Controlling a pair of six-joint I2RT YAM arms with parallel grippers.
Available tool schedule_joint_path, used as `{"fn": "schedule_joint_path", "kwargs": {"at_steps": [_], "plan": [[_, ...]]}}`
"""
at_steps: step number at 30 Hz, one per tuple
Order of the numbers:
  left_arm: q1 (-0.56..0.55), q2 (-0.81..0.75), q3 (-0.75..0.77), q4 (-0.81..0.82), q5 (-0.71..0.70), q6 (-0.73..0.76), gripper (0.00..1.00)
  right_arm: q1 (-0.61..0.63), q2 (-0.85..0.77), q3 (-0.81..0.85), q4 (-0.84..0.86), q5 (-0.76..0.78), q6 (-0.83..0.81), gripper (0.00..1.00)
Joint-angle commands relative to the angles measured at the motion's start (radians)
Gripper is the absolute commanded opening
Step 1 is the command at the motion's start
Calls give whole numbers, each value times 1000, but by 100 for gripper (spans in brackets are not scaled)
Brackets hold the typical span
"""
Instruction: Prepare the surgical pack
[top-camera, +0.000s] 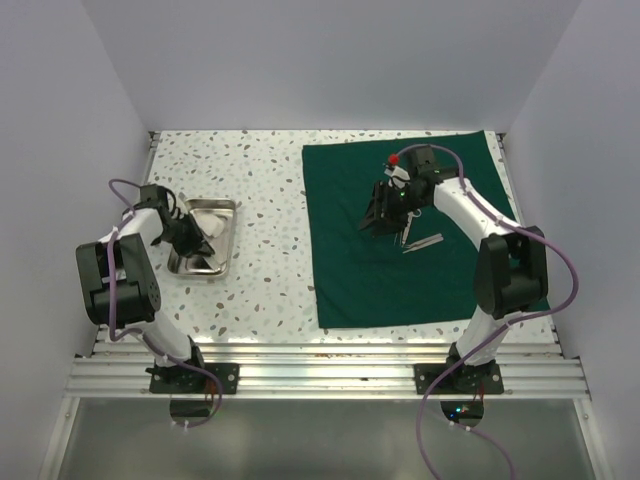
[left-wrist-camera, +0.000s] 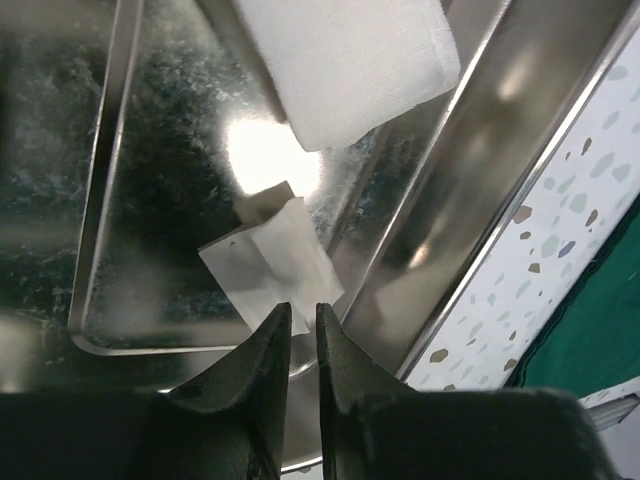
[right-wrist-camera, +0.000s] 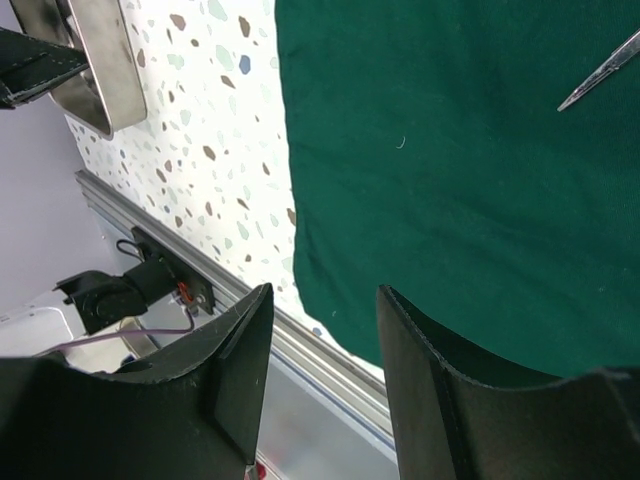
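I am holding my left gripper (left-wrist-camera: 303, 312), narrowed to a slit, at a gauze piece (left-wrist-camera: 275, 265) in the tray (left-wrist-camera: 470, 170) and opening it to let go, grip uncertain, right gripper (right-wrist-camera: 322, 290) hovering wide over the drape (right-wrist-camera: 450, 150).

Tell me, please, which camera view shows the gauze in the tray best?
Left wrist: the white gauze is large and sharp inside the tray. The top view shows only a small white patch; the right wrist shows just the tray's corner.

White-walled lab booth (top-camera: 330, 60), speckled table (top-camera: 270, 270)
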Motion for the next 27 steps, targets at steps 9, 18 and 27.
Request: {"fn": "schedule_joint_path", "kwargs": {"at_steps": [9, 18, 27], "plan": [[8, -55, 69, -67, -100, 13, 40, -19, -17, -7, 9, 97, 40, 50], [-74, -119, 127, -70, -54, 16, 42, -73, -10, 26, -81, 518, 153, 47], [-289, -96, 173, 5, 65, 30, 52, -146, 25, 35, -137, 718, 256, 43]]}}
